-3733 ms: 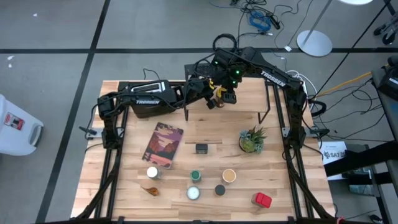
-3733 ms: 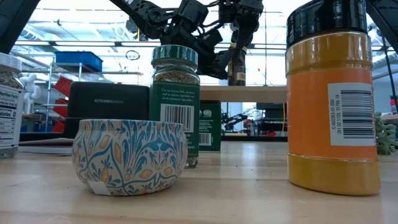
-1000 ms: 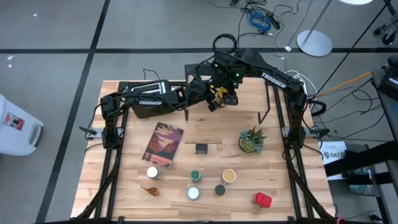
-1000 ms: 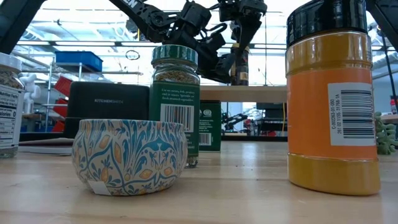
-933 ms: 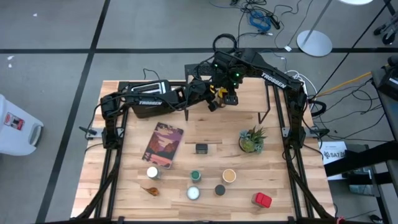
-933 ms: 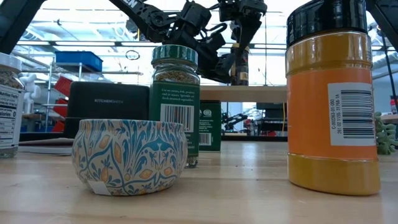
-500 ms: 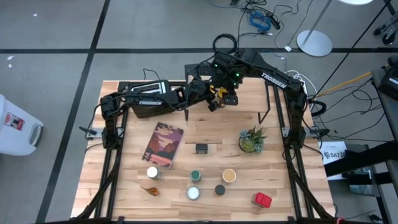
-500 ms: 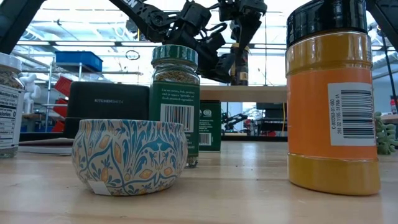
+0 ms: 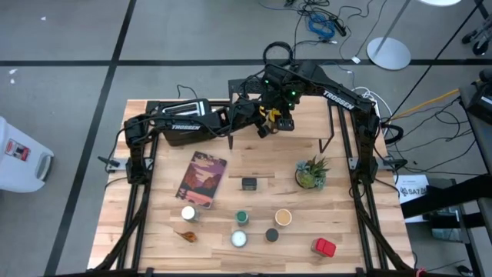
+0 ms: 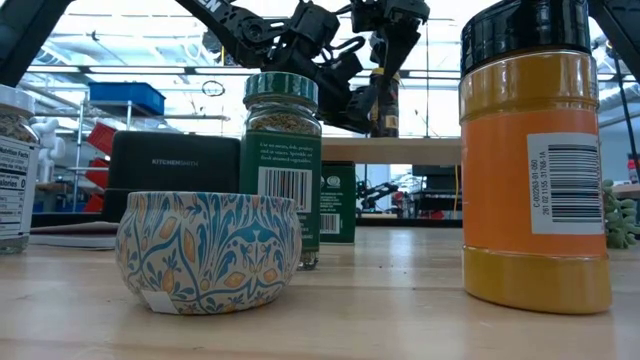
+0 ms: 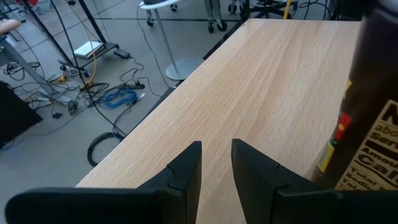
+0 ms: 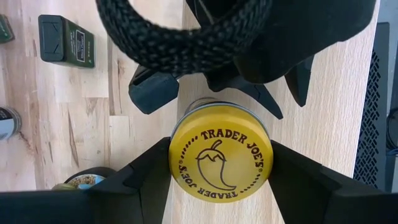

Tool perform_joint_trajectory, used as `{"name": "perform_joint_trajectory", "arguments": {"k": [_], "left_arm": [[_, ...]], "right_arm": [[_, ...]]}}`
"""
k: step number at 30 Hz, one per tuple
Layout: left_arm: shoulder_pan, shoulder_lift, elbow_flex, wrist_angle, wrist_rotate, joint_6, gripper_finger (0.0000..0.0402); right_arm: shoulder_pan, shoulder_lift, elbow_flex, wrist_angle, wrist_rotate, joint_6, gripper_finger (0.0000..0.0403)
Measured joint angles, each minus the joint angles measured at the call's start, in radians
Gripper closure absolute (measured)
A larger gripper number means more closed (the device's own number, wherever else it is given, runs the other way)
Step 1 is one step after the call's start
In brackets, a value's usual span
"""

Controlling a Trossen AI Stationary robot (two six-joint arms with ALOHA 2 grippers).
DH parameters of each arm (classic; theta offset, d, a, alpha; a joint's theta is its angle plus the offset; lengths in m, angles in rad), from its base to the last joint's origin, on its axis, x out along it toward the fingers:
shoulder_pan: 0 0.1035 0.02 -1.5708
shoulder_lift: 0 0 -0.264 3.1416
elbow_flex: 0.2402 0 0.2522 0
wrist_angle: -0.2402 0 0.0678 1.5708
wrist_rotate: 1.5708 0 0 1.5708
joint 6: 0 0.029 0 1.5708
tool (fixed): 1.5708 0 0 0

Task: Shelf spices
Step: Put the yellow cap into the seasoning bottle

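yellow-lidded spice jar [image 12: 220, 160] | upright on wooden shelf [image 9: 307, 121] | others on table

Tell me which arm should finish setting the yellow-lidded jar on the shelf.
Right. Its claw already straddles the yellow-lidded jar from above over the shelf, so it need only let go. The left claw sits beside the jar, nearly closed and empty.

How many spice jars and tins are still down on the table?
7: dark tin beside the book; white-topped jar, green-topped jar, tan-topped jar, patterned tin, black-topped jar and red tin nearer the front. A small brown thing there is unclear.
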Motion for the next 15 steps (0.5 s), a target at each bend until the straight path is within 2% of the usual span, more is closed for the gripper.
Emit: {"name": "perform_joint_trajectory", "arguments": {"k": [10, 15], "left_arm": [[0.0, 0.0, 0.0, 0.0, 0.004, 0.0, 0.0304], [0.0, 0.0, 0.0, 0.0, 0.004, -0.001, 0.0304]], "right_arm": [[0.0, 0.0, 0.001, 0.002, 0.001, -0.007, 0.0151], [0.002, 0.0, 0.001, 0.003, 0.002, -0.012, 0.0151]]}}
